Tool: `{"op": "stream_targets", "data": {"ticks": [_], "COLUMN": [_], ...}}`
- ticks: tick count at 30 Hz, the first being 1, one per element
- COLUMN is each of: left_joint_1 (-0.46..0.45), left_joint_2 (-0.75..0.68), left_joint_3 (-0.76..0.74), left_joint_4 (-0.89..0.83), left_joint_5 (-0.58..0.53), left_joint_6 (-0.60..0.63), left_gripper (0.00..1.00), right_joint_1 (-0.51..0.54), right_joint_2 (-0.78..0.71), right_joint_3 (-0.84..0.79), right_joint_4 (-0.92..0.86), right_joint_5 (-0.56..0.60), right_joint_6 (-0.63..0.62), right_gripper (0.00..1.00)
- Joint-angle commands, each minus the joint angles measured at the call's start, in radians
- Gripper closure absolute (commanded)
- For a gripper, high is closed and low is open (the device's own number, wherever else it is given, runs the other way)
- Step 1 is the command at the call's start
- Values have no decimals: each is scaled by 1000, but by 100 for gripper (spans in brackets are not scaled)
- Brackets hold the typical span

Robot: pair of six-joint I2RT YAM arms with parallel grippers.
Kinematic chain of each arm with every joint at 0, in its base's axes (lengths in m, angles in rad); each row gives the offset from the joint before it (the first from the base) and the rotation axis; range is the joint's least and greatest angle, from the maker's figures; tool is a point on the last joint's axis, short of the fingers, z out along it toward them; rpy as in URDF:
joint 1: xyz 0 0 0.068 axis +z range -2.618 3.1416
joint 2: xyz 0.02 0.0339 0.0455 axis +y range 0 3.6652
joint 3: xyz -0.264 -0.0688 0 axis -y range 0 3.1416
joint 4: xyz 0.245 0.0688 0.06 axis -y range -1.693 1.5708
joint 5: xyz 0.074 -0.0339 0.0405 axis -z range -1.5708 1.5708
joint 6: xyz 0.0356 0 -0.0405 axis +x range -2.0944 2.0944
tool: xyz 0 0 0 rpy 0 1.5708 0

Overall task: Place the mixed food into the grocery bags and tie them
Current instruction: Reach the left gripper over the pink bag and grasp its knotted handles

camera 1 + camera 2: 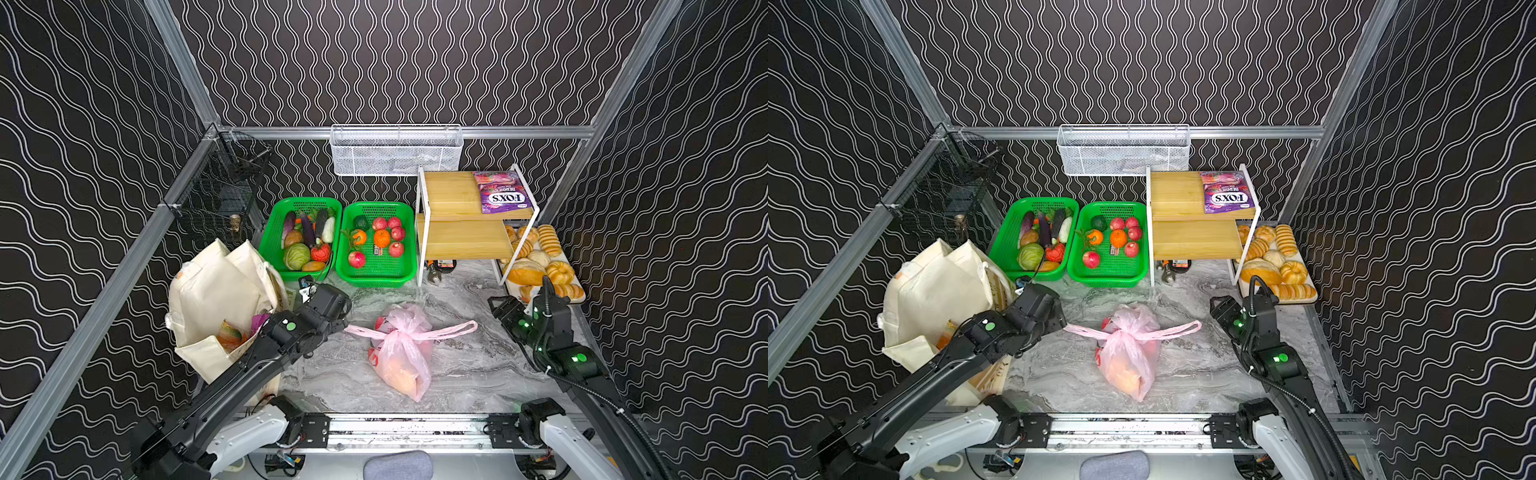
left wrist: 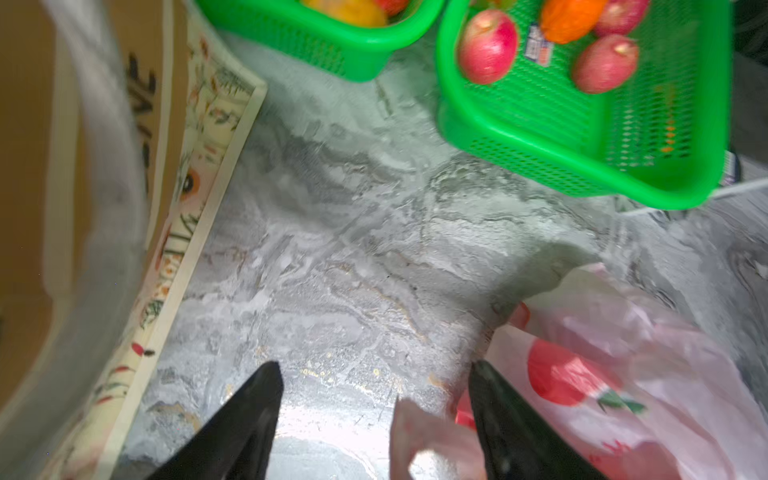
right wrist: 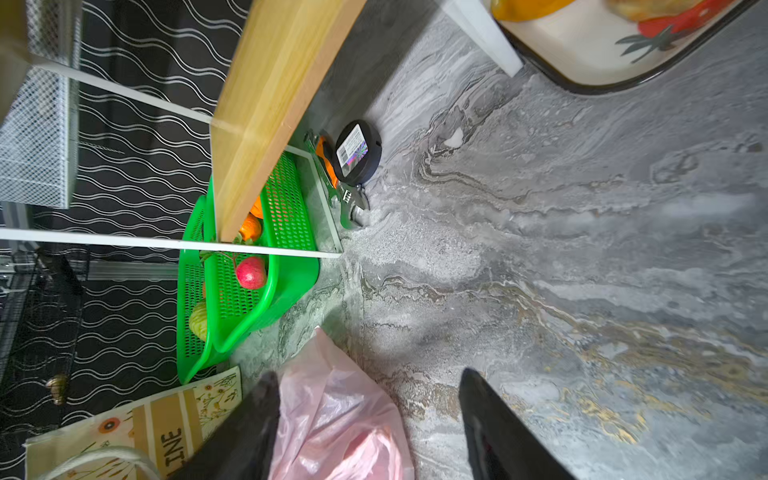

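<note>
Both top views show the pink bag (image 1: pixel 401 353) filled and knotted — left gripper (image 2: pixel 374 365) and right gripper (image 3: pixel 369 372) gape, holding nothing — the tote (image 1: pixel 216 291), part filled, is untied

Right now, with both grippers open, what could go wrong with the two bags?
1. A pink handle lies between the fingers of the open left gripper; pulling away may snag it and drag the pink bag.
2. The left arm passes close by the slumped canvas tote; a swing could tip it.

Knotted pink bag (image 1: pixel 402 351) holding fruit (image 1: pixel 401 376) lies central; canvas tote (image 1: pixel 216 297) stands left of it
</note>
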Motion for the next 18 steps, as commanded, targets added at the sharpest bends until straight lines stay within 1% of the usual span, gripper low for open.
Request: {"op": "stream_targets", "data": {"ticks": [1, 3, 5, 6, 8, 11, 15, 16, 18], "left_joint_1": [0, -1, -6, -13, -44, -91, -101, -102, -103], "left_joint_2": [7, 8, 9, 14, 22, 35, 45, 42, 33], "left_joint_3": [50, 76, 93, 104, 134, 184, 255, 264, 257], "left_joint_4": [8, 45, 115, 115, 103, 46, -30, -28, 25], "left_joint_5": [54, 122, 237, 249, 241, 157, 81, 85, 154], "left_joint_6": [113, 171, 251, 251, 269, 290, 288, 298, 346], "left_gripper": [23, 24, 27, 27, 26, 21, 18, 18, 21], "right_joint_1": [1, 1, 1, 2, 2, 1, 1, 1, 1], "right_joint_2": [-59, -96, -114, -117, -104, -66, -22, -13, -3], "right_joint_3": [2, -9, -17, -17, -12, -6, -5, -5, -5], "right_joint_4": [-35, -20, -7, -4, -5, -1, 28, 39, 53], "right_joint_5": [41, 42, 35, 30, 11, -29, -88, -100, -113], "right_joint_6": [10, 5, 2, -1, -8, -14, -6, -2, 0], "right_gripper": [29, 29, 28, 28, 27, 27, 26, 26, 26]}}
